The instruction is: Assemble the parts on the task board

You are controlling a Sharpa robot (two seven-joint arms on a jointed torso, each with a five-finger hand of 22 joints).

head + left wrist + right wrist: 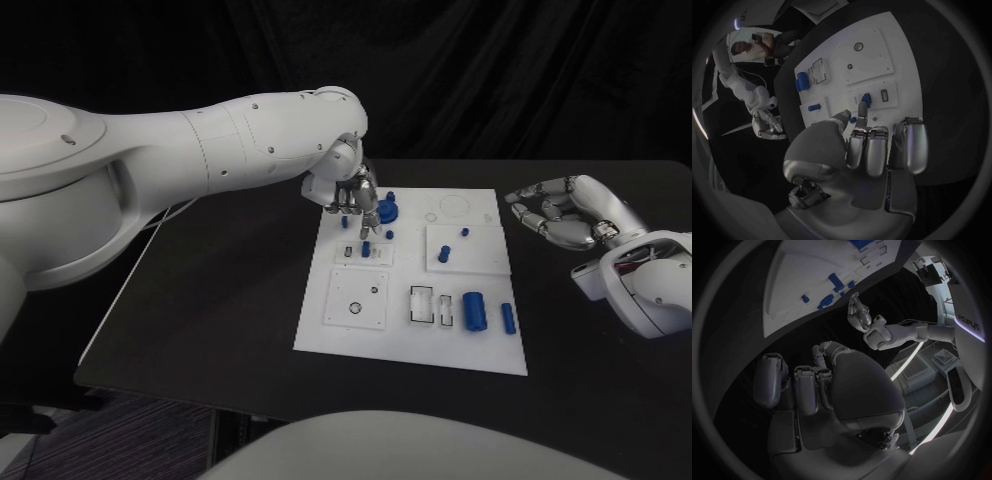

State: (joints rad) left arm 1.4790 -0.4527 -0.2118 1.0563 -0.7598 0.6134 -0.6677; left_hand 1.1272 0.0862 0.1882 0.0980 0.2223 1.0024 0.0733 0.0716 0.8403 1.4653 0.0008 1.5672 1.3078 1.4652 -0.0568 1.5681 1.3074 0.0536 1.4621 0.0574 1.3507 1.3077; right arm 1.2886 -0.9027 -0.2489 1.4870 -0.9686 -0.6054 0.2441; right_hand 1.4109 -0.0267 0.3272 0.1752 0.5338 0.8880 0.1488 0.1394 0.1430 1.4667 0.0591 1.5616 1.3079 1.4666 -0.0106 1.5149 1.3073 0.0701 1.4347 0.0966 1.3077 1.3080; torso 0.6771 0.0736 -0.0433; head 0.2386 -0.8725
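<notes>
The white task board (411,345) lies in the middle of the black table. My left hand (348,193) hangs over the board's far left corner, fingers pointing down beside a large blue part (387,208). In the left wrist view a small blue part (853,120) sits between the thumb and fingers of my left hand (870,145); I cannot tell whether it is pinched. My right hand (565,212) rests right of the board, fingers curled in on nothing. A blue cylinder (473,308) and a long blue peg (508,316) lie near the board's front right.
Several smaller blue parts (444,252) stand across the far half of the board. A white insert with a hole (356,298) and a rectangular slot (420,305) sit on its near half. Bare black table (216,300) flanks the board on both sides.
</notes>
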